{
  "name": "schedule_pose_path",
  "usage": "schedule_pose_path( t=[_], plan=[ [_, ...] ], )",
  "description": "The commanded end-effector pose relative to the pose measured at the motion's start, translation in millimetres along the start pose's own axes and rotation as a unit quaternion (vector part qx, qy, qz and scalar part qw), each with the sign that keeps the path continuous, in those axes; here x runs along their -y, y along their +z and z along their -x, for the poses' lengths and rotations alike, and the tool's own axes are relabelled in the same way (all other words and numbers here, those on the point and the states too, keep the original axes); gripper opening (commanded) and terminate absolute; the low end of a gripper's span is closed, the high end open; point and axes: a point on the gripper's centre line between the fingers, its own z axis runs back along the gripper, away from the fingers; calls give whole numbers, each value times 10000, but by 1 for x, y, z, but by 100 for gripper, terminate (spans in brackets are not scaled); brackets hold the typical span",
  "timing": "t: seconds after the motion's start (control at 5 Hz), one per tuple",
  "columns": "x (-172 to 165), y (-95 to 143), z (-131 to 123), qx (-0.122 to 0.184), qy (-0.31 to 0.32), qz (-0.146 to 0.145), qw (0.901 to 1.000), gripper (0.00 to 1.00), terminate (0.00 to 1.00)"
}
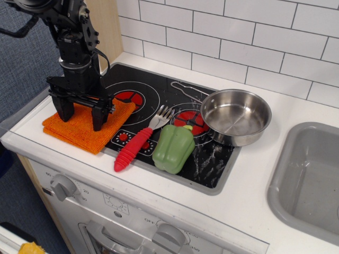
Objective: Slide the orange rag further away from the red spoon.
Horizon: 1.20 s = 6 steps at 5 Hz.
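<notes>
The orange rag [85, 131] lies folded at the front left of the counter, its right edge over the black stove top [153, 90]. My gripper [81, 118] is open, its two black fingers pointing down and standing on or just above the rag's middle, one finger [64, 109] to the left and one to the right. The red spoon [135, 147] lies to the right of the rag on the stove top, red ribbed handle towards the front, silver pronged head [163, 115] towards the back.
A green pepper [174, 147] lies right beside the spoon. A steel pan [235, 116] stands just to the right of the right burner. A grey sink [310, 180] is at the far right. A wooden panel [106, 26] and tiled wall stand behind. The counter edge is close to the rag's left and front.
</notes>
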Motion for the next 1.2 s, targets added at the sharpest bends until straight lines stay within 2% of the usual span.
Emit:
schedule_pose_path(
  t=[0.0, 0.2, 0.4, 0.6, 1.0],
  plan=[
    [5, 5, -51, 122, 707, 376, 9967, 100, 0],
    [29, 3, -79, 174, 537, 666, 9962, 100, 0],
    [56, 4, -93, 187, 238, 781, 9965, 100, 0],
    [66, 3, -103, 174, 184, 841, 9961, 100, 0],
    [62, 11, -117, 217, 426, 841, 9953, 100, 0]
  ],
)
